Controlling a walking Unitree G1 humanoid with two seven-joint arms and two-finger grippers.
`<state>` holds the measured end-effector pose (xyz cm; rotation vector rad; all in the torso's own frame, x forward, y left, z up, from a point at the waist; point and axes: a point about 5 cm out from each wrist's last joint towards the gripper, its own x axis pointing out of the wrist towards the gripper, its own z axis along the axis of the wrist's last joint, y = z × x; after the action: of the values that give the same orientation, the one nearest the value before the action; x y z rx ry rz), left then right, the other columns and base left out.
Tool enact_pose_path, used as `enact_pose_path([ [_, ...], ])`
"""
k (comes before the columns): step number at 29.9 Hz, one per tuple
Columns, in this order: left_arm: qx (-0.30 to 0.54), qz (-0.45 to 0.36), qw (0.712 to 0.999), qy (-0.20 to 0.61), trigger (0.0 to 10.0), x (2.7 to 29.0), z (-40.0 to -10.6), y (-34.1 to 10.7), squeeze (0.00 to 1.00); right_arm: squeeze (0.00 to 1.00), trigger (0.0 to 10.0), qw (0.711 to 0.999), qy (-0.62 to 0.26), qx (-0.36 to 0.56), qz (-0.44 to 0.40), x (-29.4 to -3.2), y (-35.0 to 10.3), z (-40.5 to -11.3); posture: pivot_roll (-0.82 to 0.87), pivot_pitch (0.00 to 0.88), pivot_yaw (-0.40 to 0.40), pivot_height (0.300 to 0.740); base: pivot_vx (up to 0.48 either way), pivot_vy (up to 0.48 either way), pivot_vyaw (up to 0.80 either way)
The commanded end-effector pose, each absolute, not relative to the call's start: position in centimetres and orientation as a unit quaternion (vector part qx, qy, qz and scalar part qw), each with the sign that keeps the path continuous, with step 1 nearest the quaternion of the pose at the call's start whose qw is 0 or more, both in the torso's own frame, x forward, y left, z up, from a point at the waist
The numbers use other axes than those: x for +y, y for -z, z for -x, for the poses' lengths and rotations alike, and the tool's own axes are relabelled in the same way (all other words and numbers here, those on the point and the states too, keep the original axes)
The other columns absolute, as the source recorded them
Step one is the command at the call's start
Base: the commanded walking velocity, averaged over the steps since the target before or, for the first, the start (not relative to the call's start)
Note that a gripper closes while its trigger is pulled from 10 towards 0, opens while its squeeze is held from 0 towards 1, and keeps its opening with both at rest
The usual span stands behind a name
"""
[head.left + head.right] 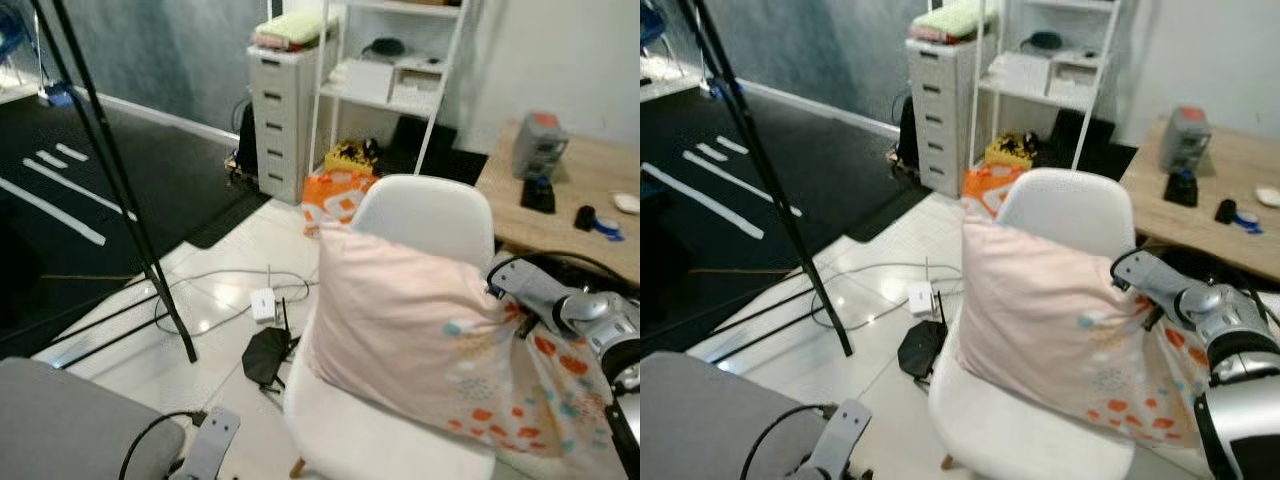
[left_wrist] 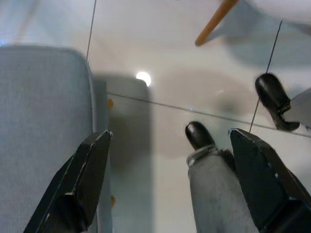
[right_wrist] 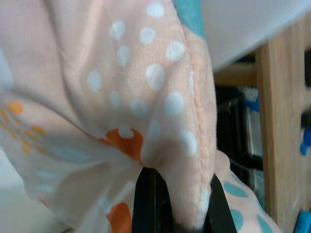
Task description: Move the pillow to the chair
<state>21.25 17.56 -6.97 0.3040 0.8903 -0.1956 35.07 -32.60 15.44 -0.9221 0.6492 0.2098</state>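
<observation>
Left gripper (image 2: 165,179) hangs low over the floor (image 2: 160,63), fingers spread, nothing between them – grey seat (image 2: 39,121) beside it. Right gripper (image 3: 175,204) is clenched on the pillow (image 1: 420,340), pinching a fold of dotted fabric at its right edge. Pillow stands on the chair (image 1: 425,215) seat, leaning against the white backrest. Black router (image 1: 265,355) and cables on the floor left of the chair – wooden counter (image 1: 570,190) and drawers (image 1: 285,110) farther back.
</observation>
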Motion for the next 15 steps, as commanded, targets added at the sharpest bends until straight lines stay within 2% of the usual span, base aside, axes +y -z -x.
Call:
enact_pose_path([
  [1,0.441,-0.145,0.881,0.092,10.0,17.8,-20.6,7.4,0.00,0.00,10.0,0.848,-0.103,0.281,0.437,-31.9,-16.2,-35.7,-0.21,0.044,-0.030,0.740,0.000,0.000,0.00],
  [15,0.439,-0.138,0.883,0.094,10.0,17.7,-20.6,7.4,0.00,0.00,10.0,0.848,-0.138,0.268,0.437,-30.7,-16.2,-36.1,-0.21,0.044,-0.030,0.740,0.000,-0.021,0.00],
])
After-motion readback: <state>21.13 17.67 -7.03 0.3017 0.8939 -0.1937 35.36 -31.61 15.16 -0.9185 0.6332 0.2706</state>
